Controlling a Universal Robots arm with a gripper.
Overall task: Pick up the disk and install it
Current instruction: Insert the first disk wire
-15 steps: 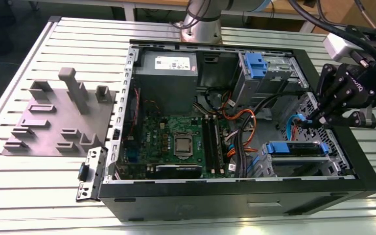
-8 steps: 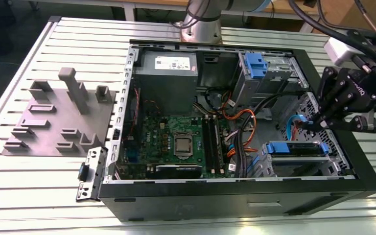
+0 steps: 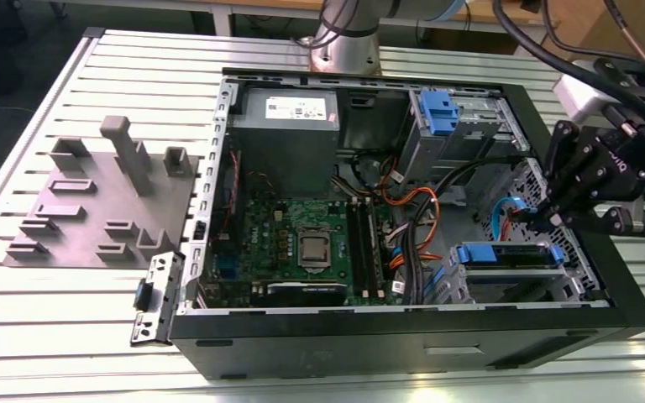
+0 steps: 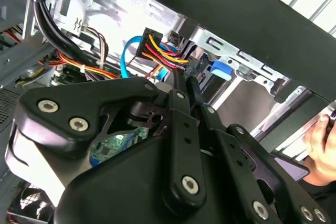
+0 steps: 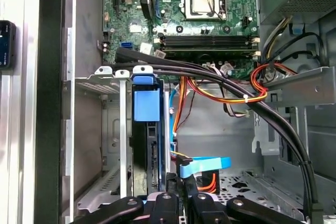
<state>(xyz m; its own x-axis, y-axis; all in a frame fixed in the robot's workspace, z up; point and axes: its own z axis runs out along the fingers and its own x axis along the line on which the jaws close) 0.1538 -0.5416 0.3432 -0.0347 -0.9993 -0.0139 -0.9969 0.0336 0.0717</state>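
Slatted metal table (image 3: pixel 43 336) carries an open computer case (image 3: pixel 412 340), and we see the gripper (image 3: pixel 549 220) poised over the drive cage (image 3: pixel 574 281) at the exterior view's right. Its 2 fingers (image 4: pixel 177 85) are drawn close together, with nothing seen between them. The disk (image 3: pixel 510 256) sits on edge in a cage slot, its blue frame uppermost in the first wrist view, where the disk (image 5: pixel 152 156) lies just beside the gripper (image 5: pixel 181 192). We judge this the seating stage. Done well, any push runs straight along the slot, square to the frame, so the carrier does not cock in its rails. A blue ribbon cable (image 5: pixel 205 163) and orange wires (image 5: pixel 210 95) lie near the fingertips, so we would keep clear of both.
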